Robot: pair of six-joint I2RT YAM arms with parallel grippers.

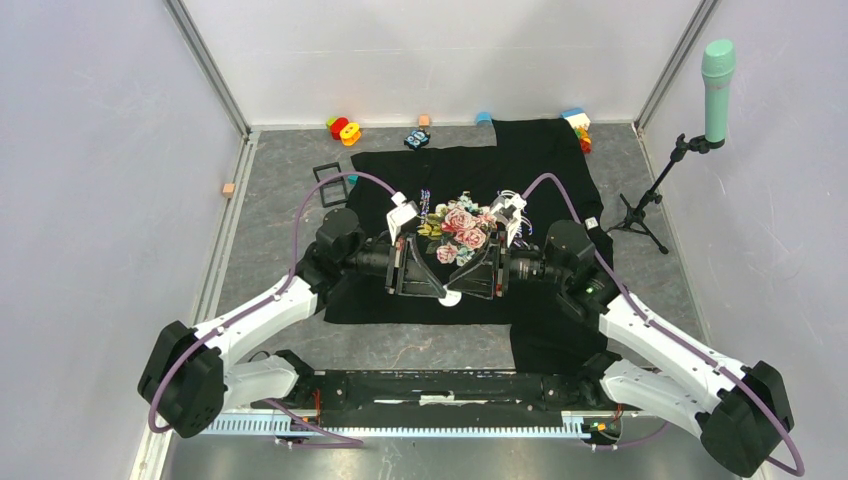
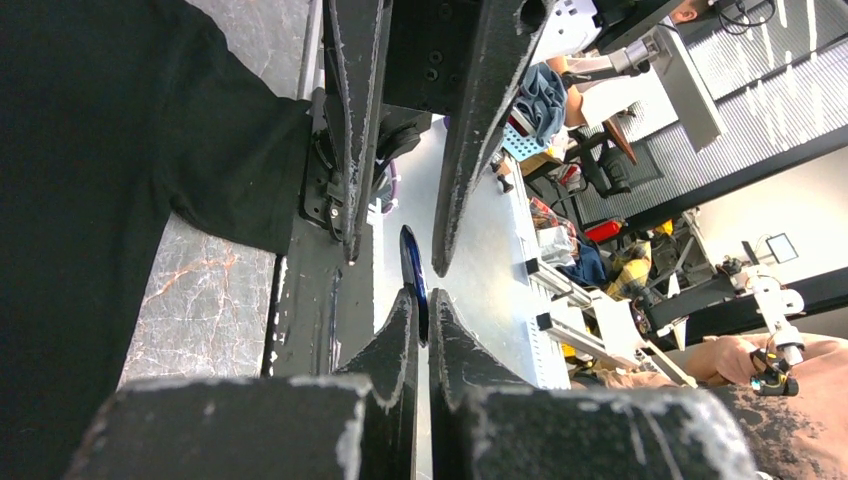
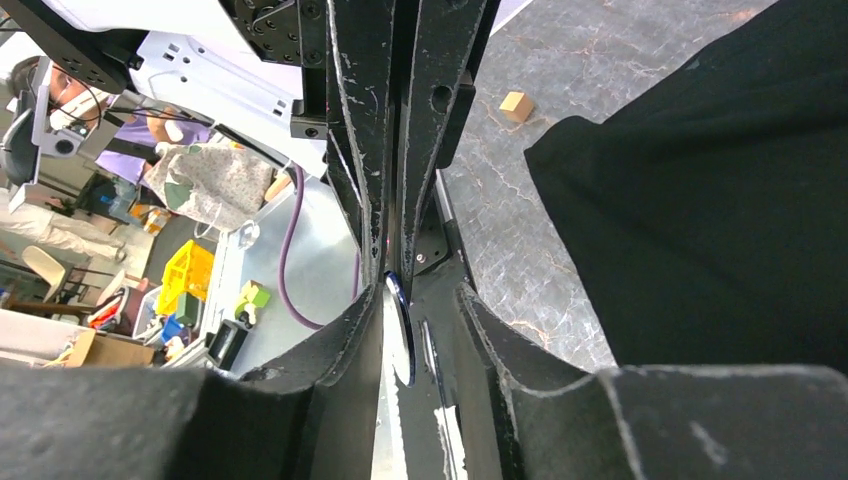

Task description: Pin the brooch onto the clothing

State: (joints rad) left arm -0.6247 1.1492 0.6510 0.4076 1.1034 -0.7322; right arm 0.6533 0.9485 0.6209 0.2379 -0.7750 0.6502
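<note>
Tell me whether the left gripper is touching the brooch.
Touching. The left wrist view shows the left gripper pinching the edge-on brooch between both fingertips, with no gap on either side.

small blue brooch (image 2: 413,282) edge-on, aloft over the near hem of a flat black rose-print t-shirt (image 1: 540,170)

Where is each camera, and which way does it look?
Top: above and behind, looking down at the shirt; left arm and right arm show.
Left wrist: on its arm, looking along the left gripper, shut on the brooch, toward the open right gripper.
Right wrist: the reverse, own open fingers nearest.
Shared: both wrist views catch the brooch edge-on.
</note>
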